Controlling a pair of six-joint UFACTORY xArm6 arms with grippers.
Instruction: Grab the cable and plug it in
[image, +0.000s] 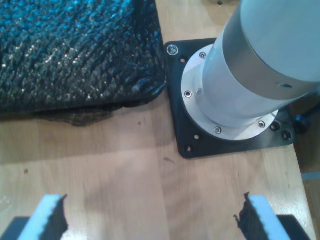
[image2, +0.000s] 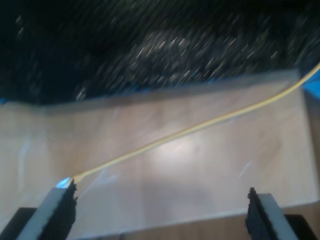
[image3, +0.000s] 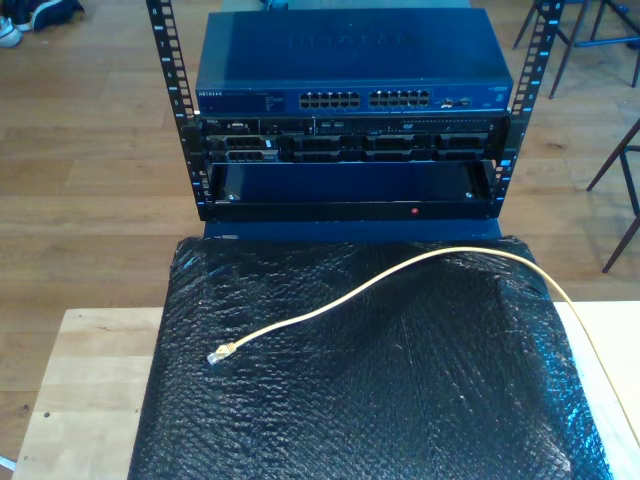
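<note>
The setting is a robotics or network test lab. An open equipment rack (image3: 180, 110) on a wood-plank floor (image3: 90, 150) holds a blue network switch (image3: 350, 65) above rack-mounted servers (image3: 350, 140). A light wooden tabletop (image3: 85, 370) carries a bolted robot arm base (image: 230, 95) and black bubble-wrap padding (image3: 370, 380).

A blue network switch (image3: 350, 62) sits atop a rack (image3: 345, 150) behind a black bubble-wrap sheet (image3: 370, 380) on the wooden table (image3: 85, 380).

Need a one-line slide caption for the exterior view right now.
Pale-yellow cable lies curved across the black bubble-wrap mat, its clear plug unplugged, below the rack-mounted network switch.
</note>
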